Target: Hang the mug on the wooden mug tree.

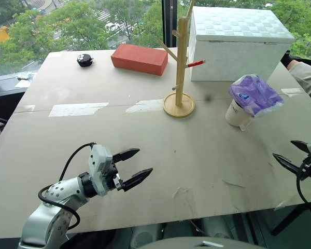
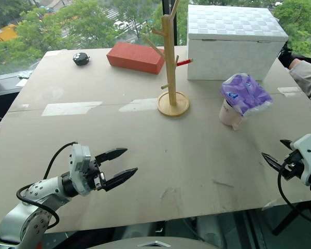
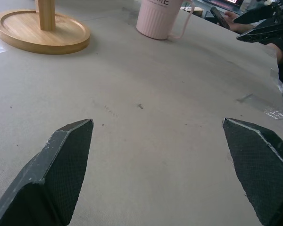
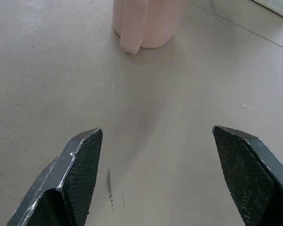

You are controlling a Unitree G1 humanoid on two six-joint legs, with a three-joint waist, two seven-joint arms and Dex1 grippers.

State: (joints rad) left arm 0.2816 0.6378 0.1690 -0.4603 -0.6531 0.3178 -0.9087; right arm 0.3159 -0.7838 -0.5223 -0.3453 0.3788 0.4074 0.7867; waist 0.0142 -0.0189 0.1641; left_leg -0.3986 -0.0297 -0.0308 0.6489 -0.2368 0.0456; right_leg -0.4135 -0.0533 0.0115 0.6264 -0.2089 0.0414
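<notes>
Nearest, the left pincer (image 1: 136, 167) hovers at 7 o'clock over the matte grey tabletop (image 1: 145, 145), its black textured fingers spread wide and empty. The right pincer (image 2: 276, 152) at 4 o'clock is part open and empty. Farther in, at 2 o'clock, the pale pink ribbed ceramic mug (image 1: 235, 114) stands upright, a crinkled purple-and-white plastic packet (image 1: 255, 94) stuffed in its mouth. At centre rises the light-wood mug tree (image 1: 181, 67) on its round disc base. Beyond lie a red brick-shaped block (image 1: 139, 58), a white quilted box (image 1: 237, 44), and windows showing green trees.
</notes>
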